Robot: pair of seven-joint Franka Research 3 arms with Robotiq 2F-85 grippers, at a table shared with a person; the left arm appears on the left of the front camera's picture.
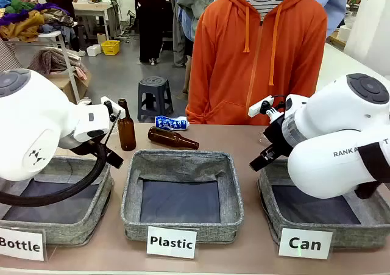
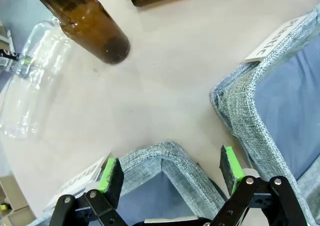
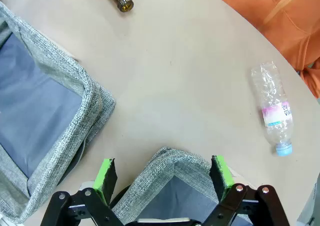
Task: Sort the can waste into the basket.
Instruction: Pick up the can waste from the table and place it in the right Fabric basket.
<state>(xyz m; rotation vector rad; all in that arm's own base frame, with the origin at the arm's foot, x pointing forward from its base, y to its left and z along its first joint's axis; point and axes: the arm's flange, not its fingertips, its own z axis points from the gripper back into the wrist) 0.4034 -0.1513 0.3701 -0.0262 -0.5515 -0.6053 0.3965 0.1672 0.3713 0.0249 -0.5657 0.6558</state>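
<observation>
- Front view: crushed blue can (image 1: 172, 123) lies at the surface's far edge, just behind a fallen brown bottle (image 1: 173, 138), well apart from the Can basket (image 1: 269, 196).
- Left pincer (image 2: 170, 168) and right pincer (image 3: 162, 173) gape open, empty; reaching could knock that bottle rolling.

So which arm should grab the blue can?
Probably right: the right gripper hangs over the Can basket, so carrying the blue can there is short. The left gripper hangs over the Bottle basket.
</observation>
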